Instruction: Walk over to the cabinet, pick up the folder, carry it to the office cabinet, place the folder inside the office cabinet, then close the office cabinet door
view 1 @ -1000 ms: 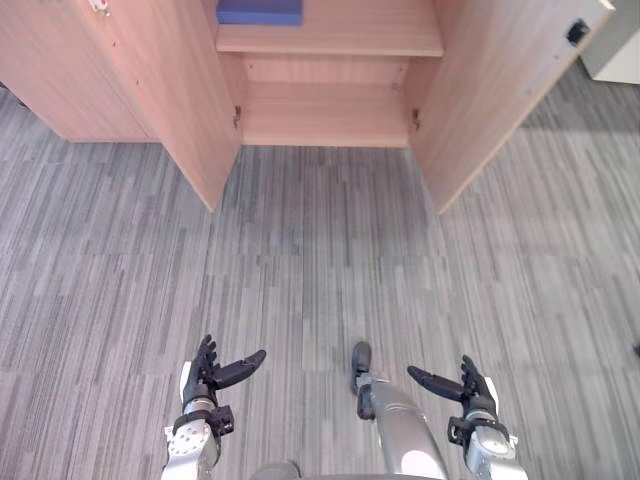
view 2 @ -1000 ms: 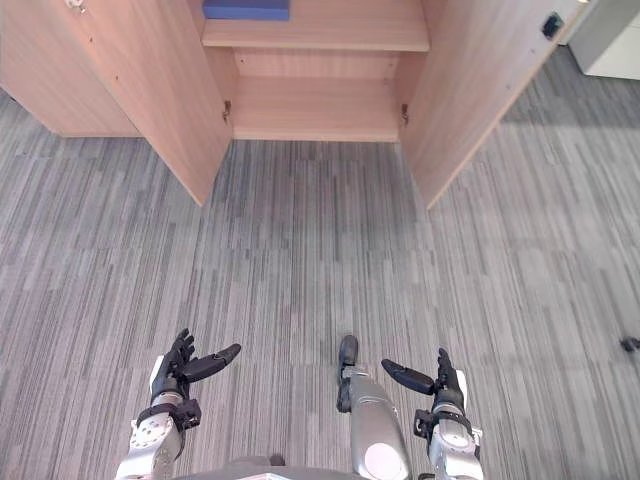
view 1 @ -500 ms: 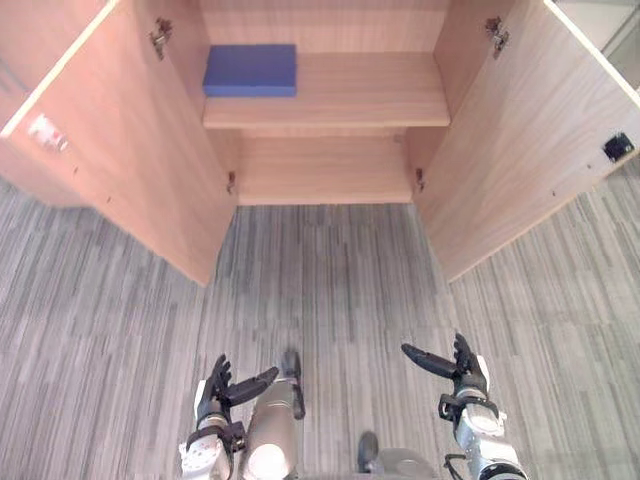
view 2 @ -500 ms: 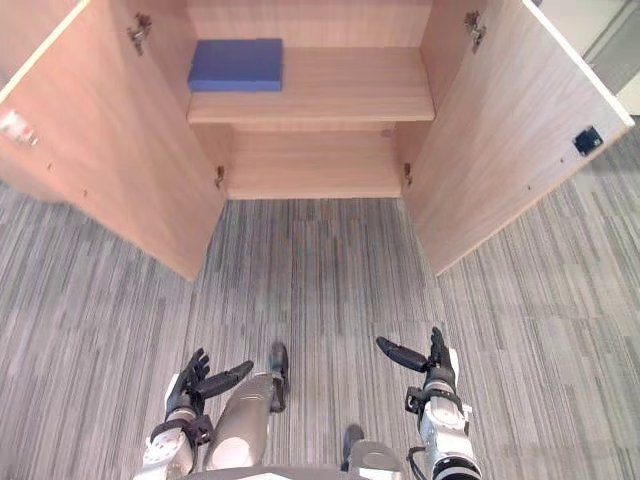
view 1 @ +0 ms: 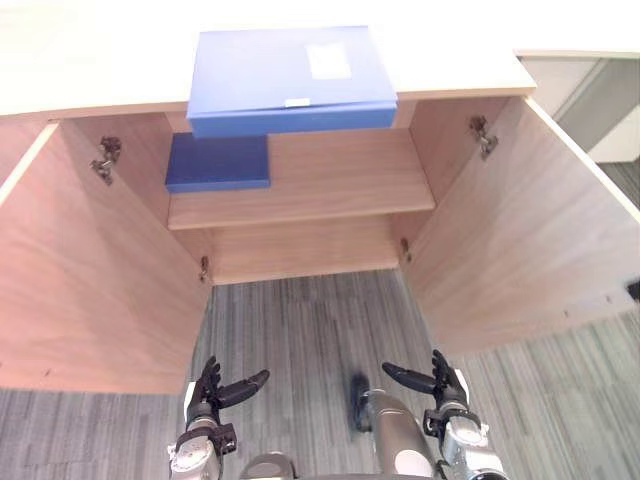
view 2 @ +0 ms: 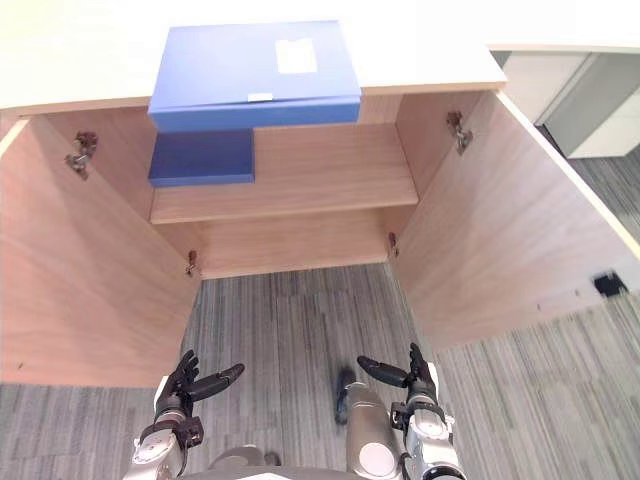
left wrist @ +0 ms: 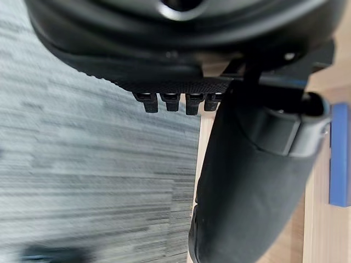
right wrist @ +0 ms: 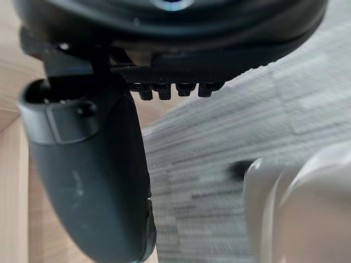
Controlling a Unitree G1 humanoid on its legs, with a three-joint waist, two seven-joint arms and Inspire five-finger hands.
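Observation:
A large blue folder [view 1: 290, 80] with a white label lies flat on top of the wooden cabinet [view 1: 90, 70], its front edge at the cabinet's front. A second, smaller blue folder [view 1: 218, 162] lies on the left of the shelf [view 1: 330, 185] inside the cabinet. Both cabinet doors stand wide open, the left door [view 1: 90, 290] and the right door [view 1: 520, 240]. My left hand [view 1: 212, 392] and right hand [view 1: 440, 383] are low in front of the cabinet, both open and empty, thumbs pointing inward. A strip of a blue folder [left wrist: 340, 156] also shows in the left wrist view.
Grey striped carpet [view 1: 300, 340] runs between the two open doors up to the cabinet's bottom compartment [view 1: 300, 262]. A pale grey unit [view 1: 590, 90] stands to the right of the cabinet.
The camera has moved closer and tilted up, so the cabinet top with the large folder has come into view. Both hands stay low and open.

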